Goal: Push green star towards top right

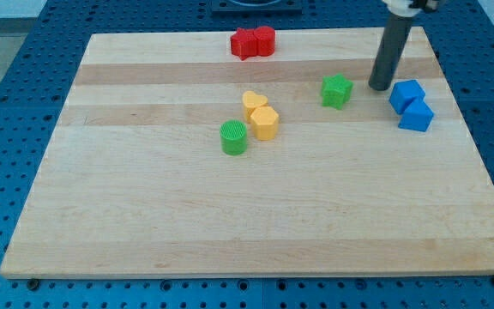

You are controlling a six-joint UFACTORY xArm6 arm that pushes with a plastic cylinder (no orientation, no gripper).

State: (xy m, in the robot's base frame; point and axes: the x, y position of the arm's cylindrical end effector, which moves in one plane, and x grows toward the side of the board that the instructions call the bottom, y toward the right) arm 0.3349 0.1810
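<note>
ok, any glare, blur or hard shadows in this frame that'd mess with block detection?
Camera view: even, diffuse light, no glare on the wooden board; shadows soft and short, tight under my tip and the green star. Blocks look sharp; only the rod's top, cut by the view's top edge, is slightly soft.

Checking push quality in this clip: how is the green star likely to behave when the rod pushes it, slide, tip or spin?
The green star looks squat and flat-based, so it will probably slide on the smooth wooden board rather than tip. Its points make an off-centre push likely to spin it. My tip stands apart on the view's right of it, so it seems badly placed for a top-right push.
</note>
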